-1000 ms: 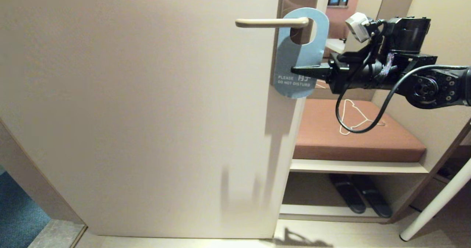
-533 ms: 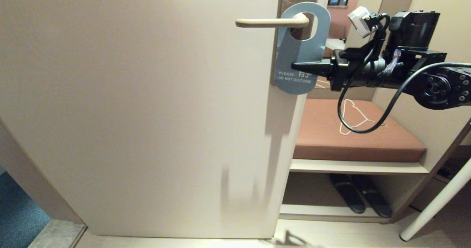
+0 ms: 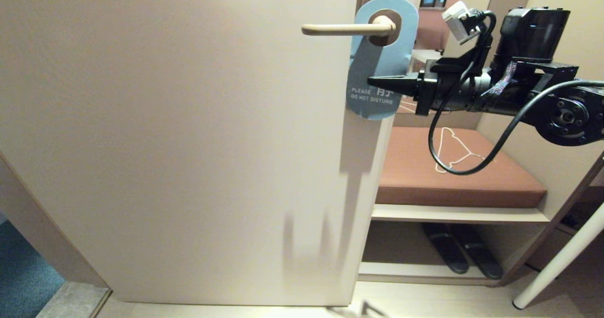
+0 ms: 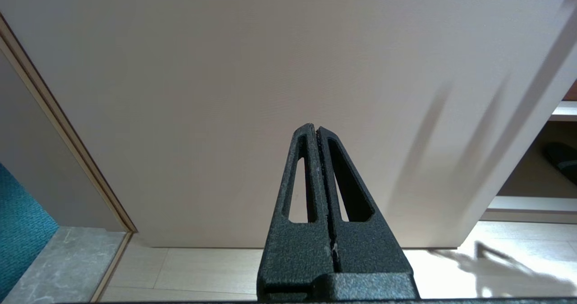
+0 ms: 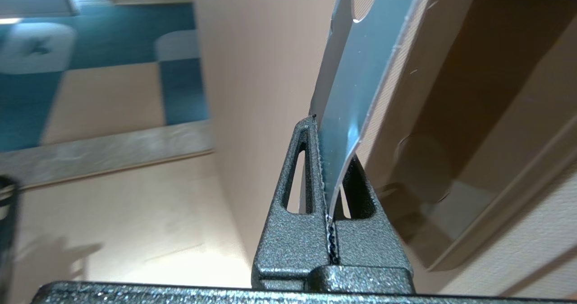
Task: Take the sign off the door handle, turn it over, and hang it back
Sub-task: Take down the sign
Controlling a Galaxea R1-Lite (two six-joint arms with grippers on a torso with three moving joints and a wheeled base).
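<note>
The sign is a blue card reading "PLEASE DO NOT DISTURB". Its oval hole sits around the door-side end of the beige door handle, and its lower end tilts left. My right gripper reaches in from the right and is shut on the sign's right edge, just above the lettering. In the right wrist view the sign runs up from between the fingers of the right gripper. My left gripper is shut and empty, low down, facing the bottom of the door.
The beige door fills the left and middle. Right of its edge is a bench with a brown cushion, a white wire hanger on it and dark slippers beneath. A white pole slants at the lower right.
My right gripper has risen and shifted a little left with the sign. The hole's upper rim has lifted off the handle, and the hole is now centred on the handle's end.
</note>
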